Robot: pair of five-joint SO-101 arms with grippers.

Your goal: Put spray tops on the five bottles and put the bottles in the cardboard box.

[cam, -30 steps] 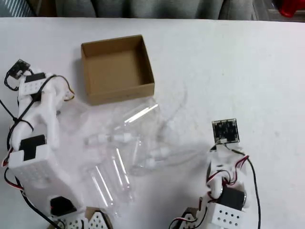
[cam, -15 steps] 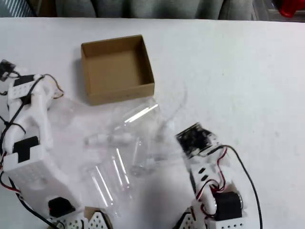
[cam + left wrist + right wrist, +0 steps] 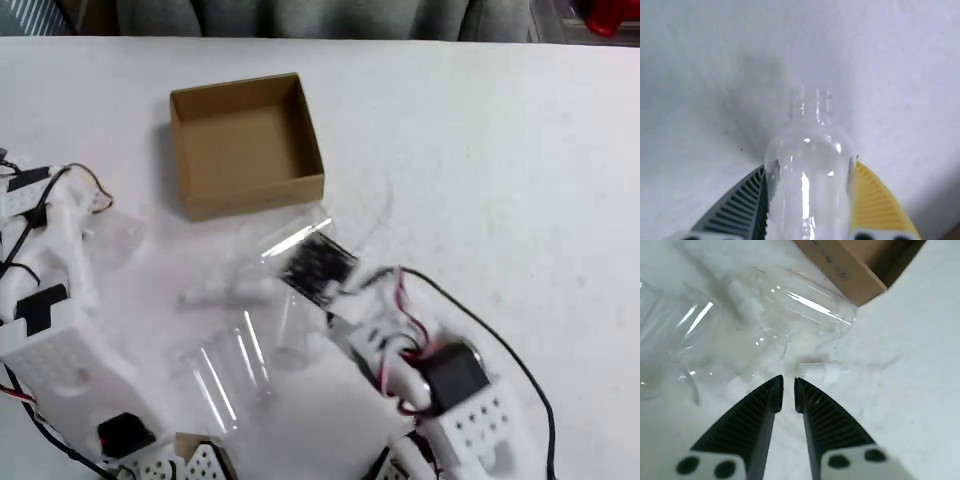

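Fingers point(image 3: 752, 195) of the left gripper point(image 3: 807, 172) were clenched on the body of a clear bottle point(image 3: 807, 150), whose threaded neck stood bare, with no top on it. That arm held the bottle at the left of the bench point(image 3: 500, 150), left of the cardboard box point(image 3: 255, 192) and a little nearer. The box stood open toward the far side, with no bottle in it. Just near of the box lay the other bottles point(image 3: 240, 360) in a loose heap, uncapped as far as could be told, with white spray tops point(image 3: 215, 295) among them. To the right, the right gripper point(image 3: 788, 385) hung low over the heap with its fingers point(image 3: 757, 412) drawn almost together and nothing between them, a loose spray top point(image 3: 817, 371) lying just beside their tips. The step in hand looked to be the first capping. The next move seemed to call for spreading those fingers, taking that top squarely, and carrying it left to the held bottle's neck, in line enough to seat.
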